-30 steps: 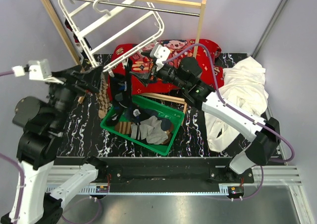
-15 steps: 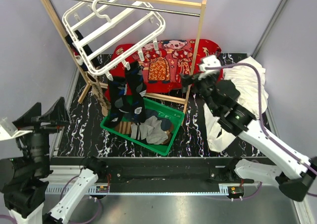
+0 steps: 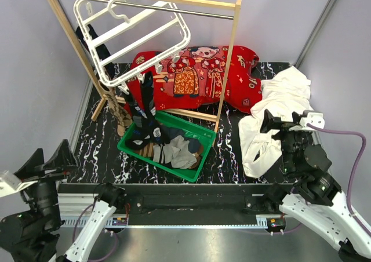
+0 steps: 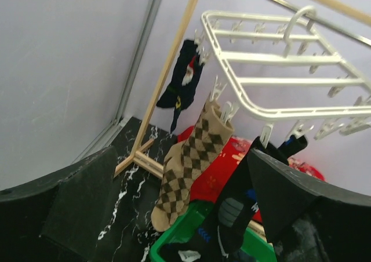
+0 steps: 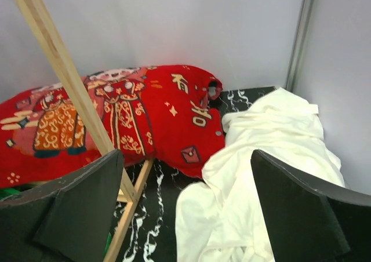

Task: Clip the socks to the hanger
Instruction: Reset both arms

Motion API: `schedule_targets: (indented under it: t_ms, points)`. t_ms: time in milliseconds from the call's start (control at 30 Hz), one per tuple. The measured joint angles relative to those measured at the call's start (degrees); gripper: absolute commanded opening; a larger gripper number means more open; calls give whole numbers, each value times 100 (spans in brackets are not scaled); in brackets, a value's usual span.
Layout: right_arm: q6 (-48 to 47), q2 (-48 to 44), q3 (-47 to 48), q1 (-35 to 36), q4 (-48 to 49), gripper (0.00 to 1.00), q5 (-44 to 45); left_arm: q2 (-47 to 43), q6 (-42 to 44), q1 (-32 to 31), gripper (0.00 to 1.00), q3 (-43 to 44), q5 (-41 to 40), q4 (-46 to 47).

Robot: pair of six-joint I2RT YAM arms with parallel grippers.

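Your left gripper (image 3: 51, 155) sits off the near left corner, jaws wide. Ahead of it a strip of bare desk (image 3: 98, 152) runs toward the left post of the wooden rack (image 3: 69, 36). The hanger (image 3: 136, 36) hangs tilted from the rack's rod, and socks (image 3: 144, 108) dangle from its clips over the green basket (image 3: 197, 160), blocking the middle. The rack's right post stands just beside the basket, a red cloth (image 3: 200, 71) behind it. Your right gripper (image 3: 281, 123), jaws wide, faces a white cloth (image 3: 278, 97) heaped on the right side.

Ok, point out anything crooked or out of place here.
The hanger hangs tilted on the rod, with the socks all clipped along its lower edge. Some dangle down to the green basket.
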Motion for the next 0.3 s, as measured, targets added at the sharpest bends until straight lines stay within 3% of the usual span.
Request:
schedule_targets:
  t_ms: [300]
  points:
    - [197, -411, -269, -2, -774, 100, 90, 0, -190, 0, 99, -227, 11, -654]
